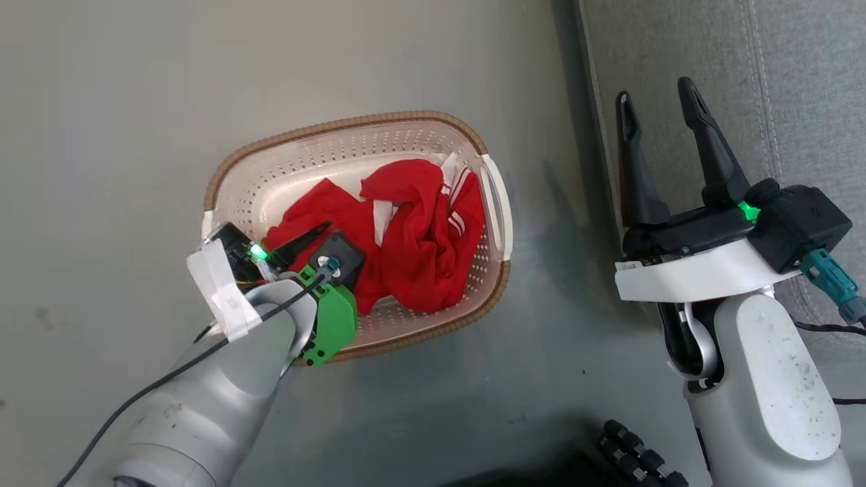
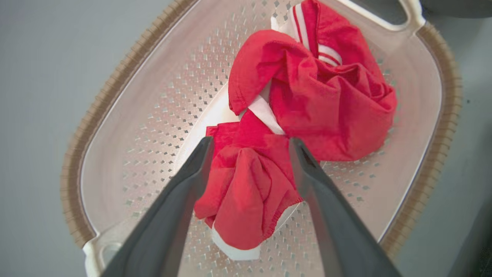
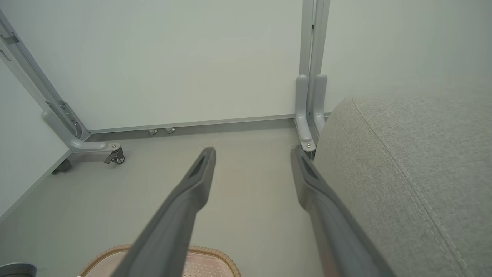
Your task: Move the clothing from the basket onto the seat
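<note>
Head view first: our left tool (image 1: 311, 238) reaches into the cream-white perforated plastic basket (image 1: 345, 124) with the brown woven-look rim, which stands on the grey floor (image 1: 101, 101). The bright red soft fabric clothing (image 1: 419, 230) with white stripes lies heaped inside it. Our right tool (image 1: 655, 101) hangs wide open and empty by the edge of the large light grey upholstered seat (image 1: 778, 88), well apart from the basket.

Over to the left wrist view: the left tool (image 2: 250, 141) is spread open, gripping nothing, with a finger either side of the nearer bundle of clothing (image 2: 246, 192). We can't tell whether they touch it. To do this well, we'd sink lower, pinch a thick fold, stay off the basket (image 2: 153, 96) wall and lift straight up, so the farther bundle isn't dragged along.

Right wrist view: the right tool (image 3: 253, 152) is open over bare floor, with the seat (image 3: 403, 154) just beside it and the basket (image 3: 215, 252) rim below.

Our count: two red bundles, one basket, one seat, two tools.
</note>
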Robot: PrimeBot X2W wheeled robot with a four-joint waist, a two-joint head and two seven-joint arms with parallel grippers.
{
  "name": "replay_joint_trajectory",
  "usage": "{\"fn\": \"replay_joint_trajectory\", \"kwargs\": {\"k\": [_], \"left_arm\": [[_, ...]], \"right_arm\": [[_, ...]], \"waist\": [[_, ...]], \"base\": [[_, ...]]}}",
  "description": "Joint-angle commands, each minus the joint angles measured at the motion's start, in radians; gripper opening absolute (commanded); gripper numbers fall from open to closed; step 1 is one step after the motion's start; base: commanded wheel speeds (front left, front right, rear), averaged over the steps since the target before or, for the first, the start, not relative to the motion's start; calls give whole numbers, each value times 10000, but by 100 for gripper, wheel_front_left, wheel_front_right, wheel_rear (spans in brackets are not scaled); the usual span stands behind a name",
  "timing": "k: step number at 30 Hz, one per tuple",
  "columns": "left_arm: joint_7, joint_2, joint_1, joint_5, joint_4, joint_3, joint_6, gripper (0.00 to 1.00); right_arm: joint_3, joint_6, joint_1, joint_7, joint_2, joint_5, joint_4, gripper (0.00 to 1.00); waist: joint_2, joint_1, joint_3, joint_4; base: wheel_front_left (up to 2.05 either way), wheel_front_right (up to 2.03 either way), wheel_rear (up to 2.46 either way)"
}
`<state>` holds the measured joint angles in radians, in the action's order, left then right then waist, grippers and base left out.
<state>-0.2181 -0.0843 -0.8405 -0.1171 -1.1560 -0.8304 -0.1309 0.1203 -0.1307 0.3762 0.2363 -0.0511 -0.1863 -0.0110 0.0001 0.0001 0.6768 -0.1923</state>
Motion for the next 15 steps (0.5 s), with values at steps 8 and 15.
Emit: {"fn": "replay_joint_trajectory", "kwargs": {"k": [8, 15], "left_arm": [[870, -350, -991, 195, -913, -332, 33, 100], [1852, -602, -1382, 395, -1180, -653, 111, 100]], "right_arm": [[296, -1, 444, 245, 9, -323, 279, 100], [500, -1, 610, 284, 7, -592, 271, 100]], "waist": [[-1, -1, 1524, -856], [-1, -1, 1971, -1055]], "base": [[0, 0, 0], [0, 0, 0]]}}
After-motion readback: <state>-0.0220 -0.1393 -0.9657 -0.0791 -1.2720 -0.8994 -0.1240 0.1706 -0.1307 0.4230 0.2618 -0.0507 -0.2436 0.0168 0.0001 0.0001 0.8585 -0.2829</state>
